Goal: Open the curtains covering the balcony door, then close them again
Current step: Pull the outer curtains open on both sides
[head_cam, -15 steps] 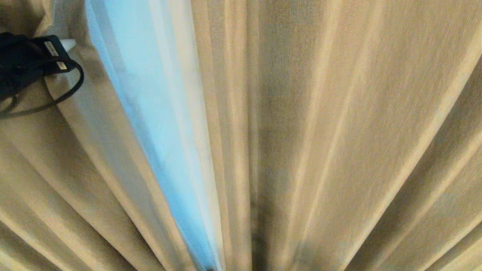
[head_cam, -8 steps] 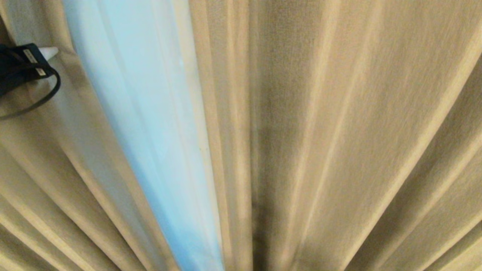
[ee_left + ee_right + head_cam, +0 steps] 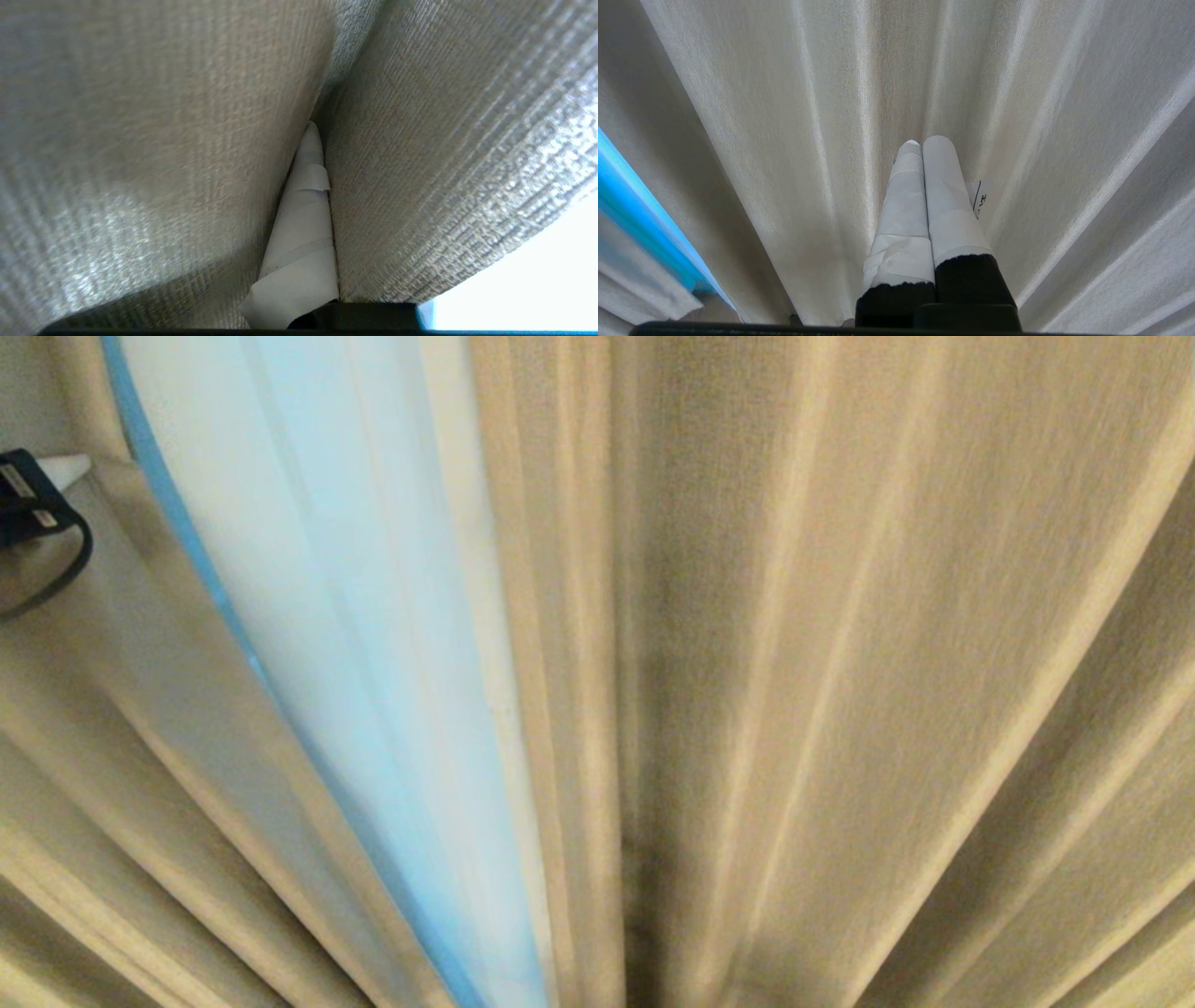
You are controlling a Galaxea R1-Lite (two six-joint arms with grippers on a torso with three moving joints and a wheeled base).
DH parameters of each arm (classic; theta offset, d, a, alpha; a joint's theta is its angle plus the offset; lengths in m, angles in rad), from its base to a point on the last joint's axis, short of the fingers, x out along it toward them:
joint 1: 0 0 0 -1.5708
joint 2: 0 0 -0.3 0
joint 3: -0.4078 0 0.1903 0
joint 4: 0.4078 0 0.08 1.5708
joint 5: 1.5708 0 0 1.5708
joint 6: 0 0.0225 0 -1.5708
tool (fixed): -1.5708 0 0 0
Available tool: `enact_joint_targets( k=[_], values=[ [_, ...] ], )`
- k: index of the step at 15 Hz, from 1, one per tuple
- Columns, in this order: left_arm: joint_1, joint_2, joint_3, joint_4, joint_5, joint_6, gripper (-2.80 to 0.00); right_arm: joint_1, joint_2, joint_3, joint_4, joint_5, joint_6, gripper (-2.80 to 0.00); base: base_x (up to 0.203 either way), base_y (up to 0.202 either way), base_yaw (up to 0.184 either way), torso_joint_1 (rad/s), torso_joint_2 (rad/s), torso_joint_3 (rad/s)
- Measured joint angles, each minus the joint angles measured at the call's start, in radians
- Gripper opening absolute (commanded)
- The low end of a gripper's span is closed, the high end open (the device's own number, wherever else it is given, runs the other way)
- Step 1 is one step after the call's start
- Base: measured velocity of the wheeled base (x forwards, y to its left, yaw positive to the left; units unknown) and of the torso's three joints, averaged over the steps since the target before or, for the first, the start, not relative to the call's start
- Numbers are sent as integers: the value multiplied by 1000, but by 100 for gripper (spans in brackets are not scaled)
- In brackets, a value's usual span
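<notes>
Gap: a bright strip is opened between the curtains (image 3: pixel 840 663), widened since before.
Left gripper (image 3: pixel 79 467): clenched on the curtain edge, shifted leftward.
Right gripper (image 3: pixel 924 144): closed, nothing held.

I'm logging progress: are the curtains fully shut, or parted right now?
Parted. A bright pale-blue gap shows between the curtains, and the left hand, at the far left, is shut on the left panel's fabric.

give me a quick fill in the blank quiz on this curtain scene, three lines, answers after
1. The left gripper is shut on a fold of the ____.
2. In the head view, the bright gap between the curtains lies on the ____ side of the picture.
3. The right gripper has its two taped fingers pressed ____ and holds nothing.

Answers: curtain; left; together
</notes>
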Motion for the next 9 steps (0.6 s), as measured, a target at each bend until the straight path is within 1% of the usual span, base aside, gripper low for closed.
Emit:
enact_joint_targets(
  k=[4, 9],
  values=[
    [68, 19, 0, 0, -39, -11, -280, 0, 0, 0, 0, 0, 0, -280, 0, 0, 0, 0, 0, 0],
    [120, 48, -26, 29, -46, -22, -280, 0, 0, 0, 0, 0, 0, -280, 0, 0, 0, 0, 0, 0]
  ],
)
